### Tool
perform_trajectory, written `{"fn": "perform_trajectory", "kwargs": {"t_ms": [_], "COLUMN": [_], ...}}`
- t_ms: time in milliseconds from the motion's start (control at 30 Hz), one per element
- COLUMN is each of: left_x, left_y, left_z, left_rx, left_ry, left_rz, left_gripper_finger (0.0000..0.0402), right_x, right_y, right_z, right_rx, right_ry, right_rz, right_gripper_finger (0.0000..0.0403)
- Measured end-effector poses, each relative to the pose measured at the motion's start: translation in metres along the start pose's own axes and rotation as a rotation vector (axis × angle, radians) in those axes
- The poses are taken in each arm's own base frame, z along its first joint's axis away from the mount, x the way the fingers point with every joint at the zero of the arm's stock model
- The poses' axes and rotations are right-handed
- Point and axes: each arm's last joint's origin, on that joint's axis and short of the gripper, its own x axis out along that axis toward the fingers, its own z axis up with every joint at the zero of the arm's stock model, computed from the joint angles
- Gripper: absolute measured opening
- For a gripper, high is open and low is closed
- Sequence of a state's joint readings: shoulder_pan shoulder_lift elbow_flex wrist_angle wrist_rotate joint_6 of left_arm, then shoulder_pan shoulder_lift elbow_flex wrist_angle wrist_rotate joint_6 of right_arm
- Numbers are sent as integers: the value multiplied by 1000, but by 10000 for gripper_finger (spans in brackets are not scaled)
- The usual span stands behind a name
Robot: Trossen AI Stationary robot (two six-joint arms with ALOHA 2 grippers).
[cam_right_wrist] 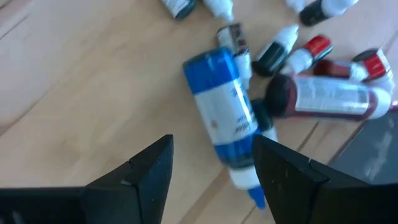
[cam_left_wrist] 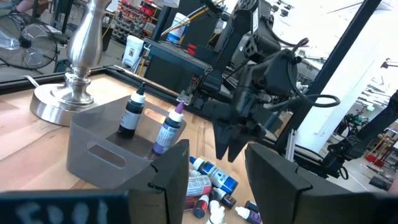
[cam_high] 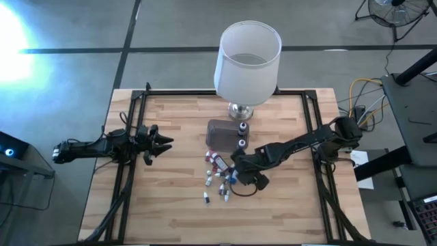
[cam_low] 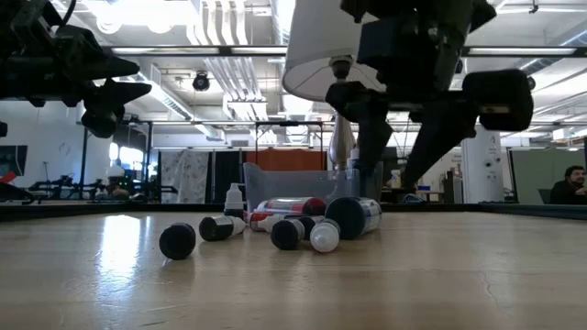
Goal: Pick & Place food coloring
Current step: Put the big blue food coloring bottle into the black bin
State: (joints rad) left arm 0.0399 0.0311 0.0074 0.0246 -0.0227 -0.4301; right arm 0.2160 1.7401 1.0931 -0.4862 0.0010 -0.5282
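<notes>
From above, I have my right gripper over the bottles scattered beside the tub, two already standing in it. My left gripper waits well apart, empty.

At table level the bottles lie in a heap; which one sits under the fingers I can't tell.

Left wrist: jaws parted, nothing between.

Right wrist: fingers spread, empty, above the blue bottle. I judge I'm at the pick: descend, straddle it, close. Its tip is partly hidden behind my finger.
</notes>
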Motion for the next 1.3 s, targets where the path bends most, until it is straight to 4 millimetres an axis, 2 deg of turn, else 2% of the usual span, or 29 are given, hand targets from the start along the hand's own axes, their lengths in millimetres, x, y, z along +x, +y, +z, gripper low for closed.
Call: {"fn": "perform_trajectory", "kwargs": {"t_ms": [200,333,533,867,1300], "left_x": [0,0,0,0,0], "left_y": [0,0,0,0,0], "left_z": [0,0,0,-1,-1], "left_rx": [0,0,0,0,0], "left_ry": [0,0,1,7,6], "left_rz": [0,0,1,3,3], "left_gripper_finger": [135,135,135,135,135], "right_x": [9,18,37,23,25], "right_y": [-1,3,5,7,7], "right_z": [-2,-13,-19,-24,-19], "right_rx": [3,6,7,244,345], "right_ry": [-67,-22,27,240,175], "right_rz": [-88,-74,-56,-6,-11], "right_gripper_finger": [210,210,210,210,208]}}
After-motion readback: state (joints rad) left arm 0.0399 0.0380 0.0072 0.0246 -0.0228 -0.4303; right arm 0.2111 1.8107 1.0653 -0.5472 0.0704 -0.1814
